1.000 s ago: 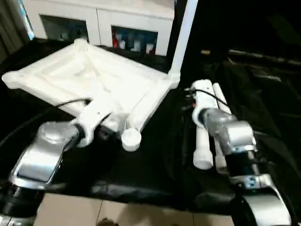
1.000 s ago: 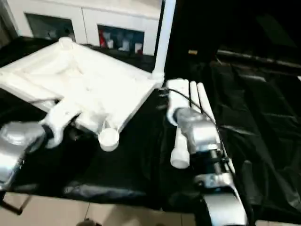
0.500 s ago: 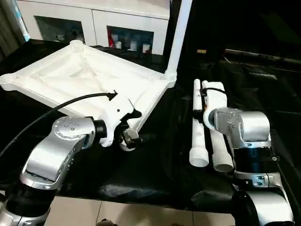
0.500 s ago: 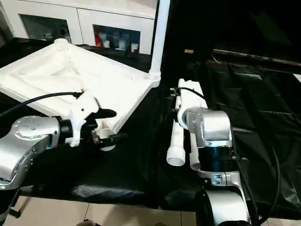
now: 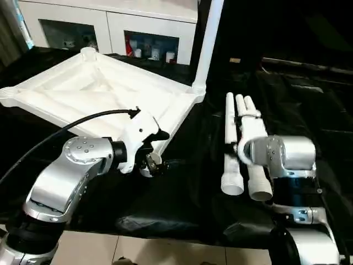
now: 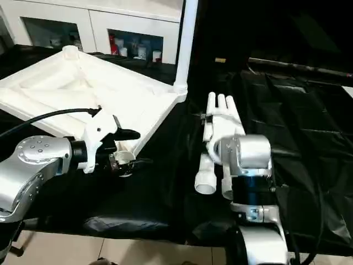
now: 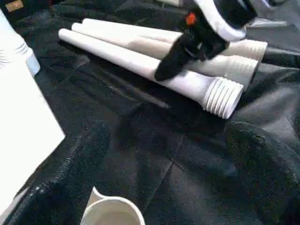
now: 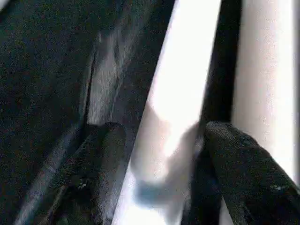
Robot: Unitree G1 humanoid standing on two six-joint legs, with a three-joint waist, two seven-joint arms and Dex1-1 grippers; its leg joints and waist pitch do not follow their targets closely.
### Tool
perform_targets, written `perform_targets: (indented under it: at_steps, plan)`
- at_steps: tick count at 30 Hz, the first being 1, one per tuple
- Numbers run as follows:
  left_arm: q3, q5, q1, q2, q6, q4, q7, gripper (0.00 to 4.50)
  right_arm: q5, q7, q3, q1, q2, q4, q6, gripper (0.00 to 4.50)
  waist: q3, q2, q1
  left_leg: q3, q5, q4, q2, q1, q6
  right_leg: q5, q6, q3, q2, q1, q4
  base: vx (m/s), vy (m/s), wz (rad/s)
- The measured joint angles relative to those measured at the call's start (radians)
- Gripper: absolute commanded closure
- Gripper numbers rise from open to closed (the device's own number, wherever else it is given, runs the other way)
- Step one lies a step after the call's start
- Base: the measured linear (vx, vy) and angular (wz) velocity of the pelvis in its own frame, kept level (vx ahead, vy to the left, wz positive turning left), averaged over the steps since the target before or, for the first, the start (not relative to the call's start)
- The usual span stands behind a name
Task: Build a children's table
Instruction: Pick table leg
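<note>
Left eye view showed the tabletop [image 5: 105, 94] lying underside up on the black cloth [image 5: 182, 187], one leg [image 5: 208, 44] standing upright in its far right corner socket. Three loose legs [image 5: 238, 143] lay side by side to its right. The right gripper [image 8: 159, 154] straddled one of them, fingers [image 8: 243, 164] spread. The left gripper [image 5: 150, 150] hovered spread beside the near corner socket [image 7: 112, 213]. A white cabinet [image 5: 110, 27] held small items behind glass.

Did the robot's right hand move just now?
Yes. The right hand drew back toward the robot along the loose legs. Some of their far tips were covered by the hand before, and now they show.
</note>
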Motion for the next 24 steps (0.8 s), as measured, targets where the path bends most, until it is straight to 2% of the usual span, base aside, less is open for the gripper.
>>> perform_targets:
  at_steps: [5,12,13,19,24]
  plan:
    - [0.000,-0.001,0.000,0.003,0.001,-0.007,0.008,0.00,0.001,-0.003,-0.008,0.002,0.009,0.028,0.001,1.46,0.000,0.000,0.000,0.000,0.001,0.000,0.000,0.000,-0.001,0.000,0.000,0.000,0.000,0.000,0.000,0.000,0.000,0.00]
    - [-0.001,-0.010,0.000,0.009,0.001,-0.016,0.008,0.00,0.005,-0.004,-0.018,0.002,0.016,0.050,-0.001,1.96,-0.001,-0.002,0.001,0.000,0.003,0.000,0.000,0.000,-0.004,0.000,0.001,0.000,0.000,0.000,0.000,0.000,0.000,0.00]
    - [0.000,-0.012,0.000,0.010,0.001,-0.016,0.008,0.00,0.005,-0.005,-0.020,0.002,0.016,0.052,-0.003,2.18,-0.001,-0.002,0.001,0.000,0.003,0.000,0.000,0.000,-0.004,0.000,0.001,0.000,0.000,0.000,0.000,0.000,0.000,0.00]
    - [-0.001,-0.018,0.000,0.015,0.002,-0.016,0.008,0.00,0.005,-0.013,-0.027,0.002,0.016,0.058,-0.005,2.52,-0.001,-0.002,0.001,0.000,0.003,0.000,0.000,0.000,-0.004,0.001,0.002,0.000,0.000,0.000,0.000,0.000,0.000,0.00]
    - [-0.001,-0.021,0.000,0.017,0.002,-0.016,0.010,0.00,0.005,-0.013,-0.030,0.002,0.016,0.064,-0.015,2.60,-0.001,-0.002,0.001,0.000,0.003,0.000,0.000,0.000,-0.004,0.001,0.003,0.000,0.000,0.000,0.001,0.000,0.000,0.00]
